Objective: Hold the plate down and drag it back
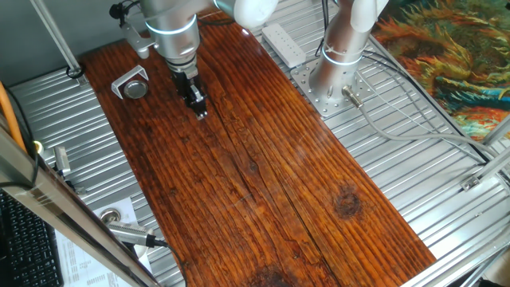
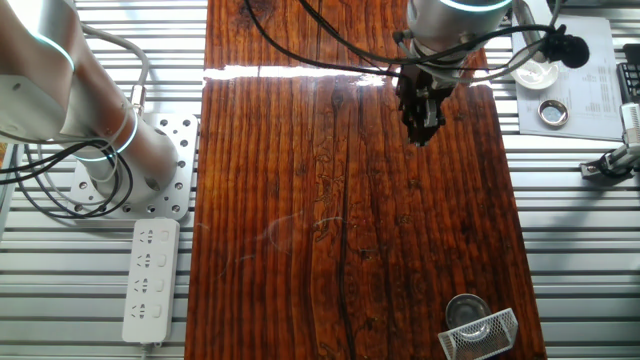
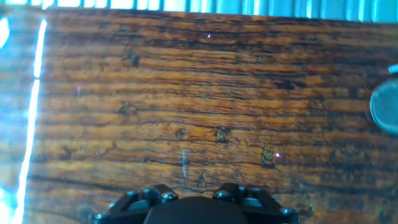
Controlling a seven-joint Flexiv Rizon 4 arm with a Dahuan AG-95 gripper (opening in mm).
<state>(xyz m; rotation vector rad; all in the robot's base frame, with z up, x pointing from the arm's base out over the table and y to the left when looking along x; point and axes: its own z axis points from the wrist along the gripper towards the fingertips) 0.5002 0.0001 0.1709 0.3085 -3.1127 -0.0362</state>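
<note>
one fixed view: plate point(image 1: 137, 89) well apart from gripper point(image 1: 198, 109), untouched

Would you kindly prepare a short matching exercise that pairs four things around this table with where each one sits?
Things:
1. plate
2. bracket
3. pincer
4. power strip

Places:
A. on the ribbed metal surface beside the board
B. above bare wood, apart from the plate
C. on the wood near the board's corner, inside the bracket
D. bent around the plate

Pairs: 1-C, 2-D, 3-B, 4-A
</note>
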